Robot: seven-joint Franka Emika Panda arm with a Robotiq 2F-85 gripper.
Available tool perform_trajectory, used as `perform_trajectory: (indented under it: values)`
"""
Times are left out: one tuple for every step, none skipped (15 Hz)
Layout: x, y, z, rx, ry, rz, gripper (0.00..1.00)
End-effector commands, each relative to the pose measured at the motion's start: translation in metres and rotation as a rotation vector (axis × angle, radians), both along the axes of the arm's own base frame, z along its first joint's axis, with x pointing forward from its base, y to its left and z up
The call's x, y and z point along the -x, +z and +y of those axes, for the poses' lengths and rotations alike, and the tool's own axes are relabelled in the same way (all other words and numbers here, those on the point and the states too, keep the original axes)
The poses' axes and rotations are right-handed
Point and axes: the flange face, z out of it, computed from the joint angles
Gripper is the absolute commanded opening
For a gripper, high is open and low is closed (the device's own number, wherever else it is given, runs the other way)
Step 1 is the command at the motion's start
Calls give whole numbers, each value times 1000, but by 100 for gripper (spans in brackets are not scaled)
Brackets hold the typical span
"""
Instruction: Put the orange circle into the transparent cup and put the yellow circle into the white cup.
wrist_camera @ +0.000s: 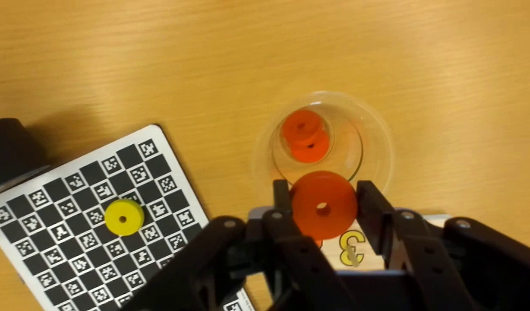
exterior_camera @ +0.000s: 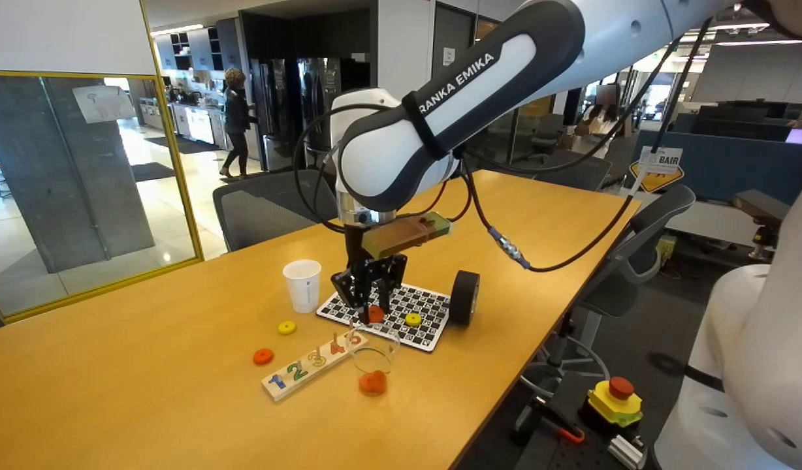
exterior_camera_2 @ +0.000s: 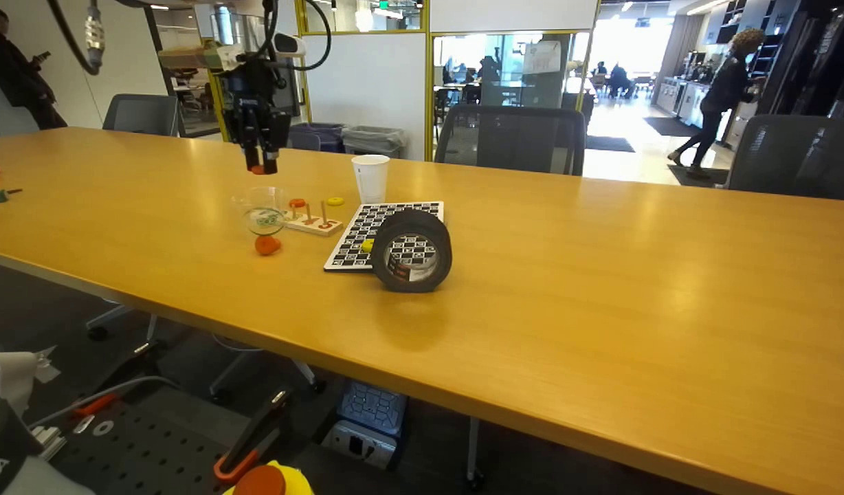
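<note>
My gripper (wrist_camera: 323, 196) is shut on an orange circle (wrist_camera: 324, 226), its fingers on either side. Below it stands the transparent cup (wrist_camera: 388, 149); the held circle overlaps the cup's rim in the wrist view. Two more orange circles (wrist_camera: 307, 136) show through the clear wall, overlapping at the cup's bottom. In an exterior view the gripper (exterior_camera_2: 260, 163) hangs above the transparent cup (exterior_camera_2: 262, 206). The white cup (exterior_camera: 303, 287) is upright on the table, outside the wrist view. One yellow circle (wrist_camera: 118, 216) lies on the checkered board, another yellow circle (exterior_camera: 287, 328) on the table near the white cup.
A wooden strip with numbers and pegs (exterior_camera: 313, 365) lies beside the transparent cup. An orange circle (exterior_camera: 263, 356) rests on the table past it. The checkered board (exterior_camera: 401, 307) lies flat, with a black tape roll (exterior_camera_2: 412, 275) upright at its edge.
</note>
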Motion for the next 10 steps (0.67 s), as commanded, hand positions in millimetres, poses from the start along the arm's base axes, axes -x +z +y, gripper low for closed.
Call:
perform_trajectory:
  values:
    - [12, 3, 4, -62, 95, 31, 19]
    - [12, 0, 4, -69, 106, 41, 19]
    - [12, -3, 4, -80, 121, 51, 19]
    - [12, -6, 3, -83, 127, 60, 19]
    - [12, -9, 2, -87, 134, 69, 19]
    - [12, -11, 2, -89, 135, 74, 19]
    - [12, -12, 1, -91, 138, 80, 19]
    - [11, -14, 0, -91, 140, 82, 19]
    - [10, -15, -1, -92, 138, 82, 19]
    - [9, -16, -1, -94, 140, 83, 19]
